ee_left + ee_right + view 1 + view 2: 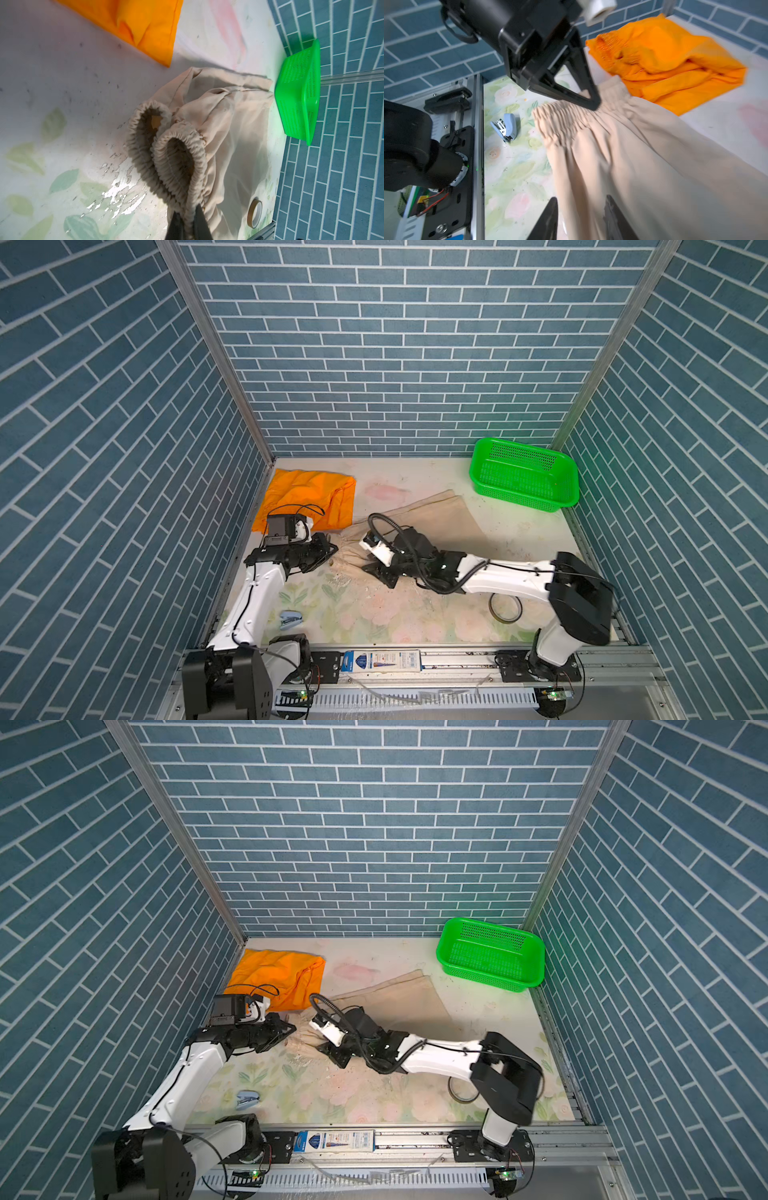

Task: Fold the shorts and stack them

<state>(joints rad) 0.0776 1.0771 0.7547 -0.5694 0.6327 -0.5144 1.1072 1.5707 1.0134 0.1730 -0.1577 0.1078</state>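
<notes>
At the far left, against the side wall, the bright orange cloth shorts (pixel 309 497) lay in a rumpled bundle on the flowered table cover (pixel 374 614). Just beside them, toward the middle, the left gripper (pixel 188 217) had its fingers closed on the gathered elastic waistband (pixel 178 158) of the pale beige cloth shorts (pixel 440 518), pinching the band at one end. The beige pair spread from that pinch toward the back right. Its legs lay flat on the cover, and its waistband end was close to the orange pair. At the other side of the waistband, the right gripper (pixel 581 220) stood with its fingers apart; cloth lay between them but was not clamped. Farther right, the green perforated plastic basket (pixel 523 481) sat in the back corner, just beyond the leg ends of the beige pair.

The fabric looked thin, light and limp. It would likely sag and crease wherever it was unsupported, and slide easily over the cover. The thick, ribbed waistband seemed the surest hold, with the leg hems a second place to take hold for the fold.
</notes>
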